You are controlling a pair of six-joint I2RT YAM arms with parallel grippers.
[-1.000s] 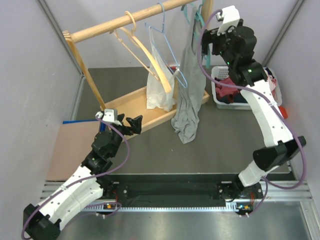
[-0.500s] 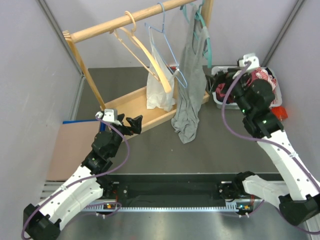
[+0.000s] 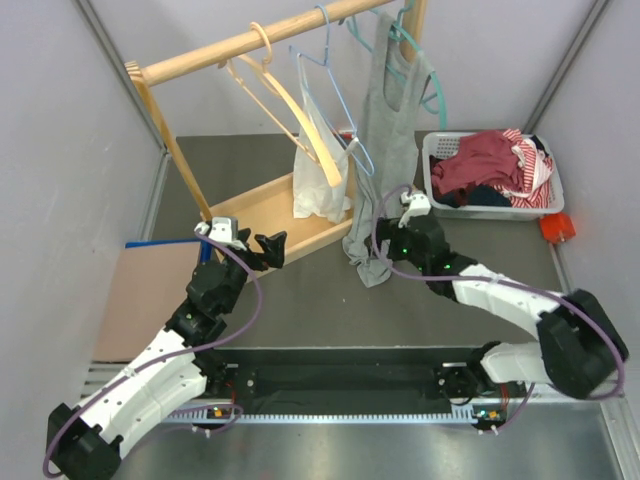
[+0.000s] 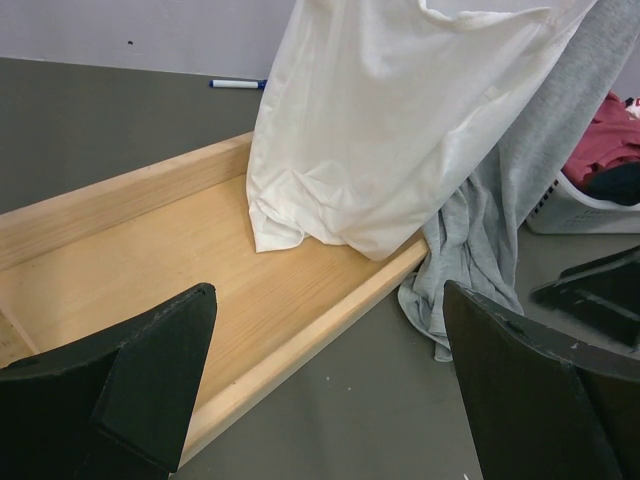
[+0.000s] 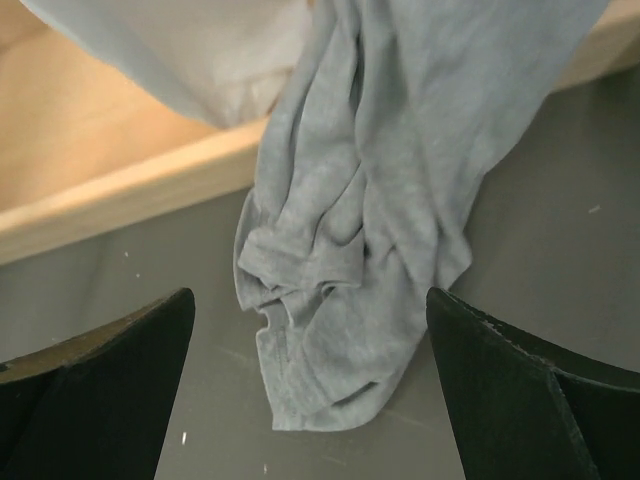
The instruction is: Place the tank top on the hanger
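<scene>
The light grey tank top (image 3: 383, 130) hangs from the teal hanger (image 3: 430, 85) at the right end of the wooden rail. Its hem lies bunched on the table beside the wooden tray. My right gripper (image 3: 385, 238) is low, next to that hem, open and empty. In the right wrist view the bunched hem (image 5: 350, 270) lies between and beyond the open right gripper (image 5: 315, 400). My left gripper (image 3: 268, 247) is open and empty at the tray's near edge; the left wrist view shows the left gripper (image 4: 335, 400) and the tank top (image 4: 480, 240) to the right.
A wooden rack (image 3: 250, 40) holds a pale wooden hanger (image 3: 290, 105), a light blue wire hanger (image 3: 335, 95) and a white garment (image 3: 320, 180) over its tray base (image 3: 255, 205). A white basket (image 3: 545, 200) of red clothes stands at right, an orange object (image 3: 557, 227) beside it.
My right arm has come down from the hanger at the top of the rail to table height beside the tank top's hem. The left arm has not moved.
</scene>
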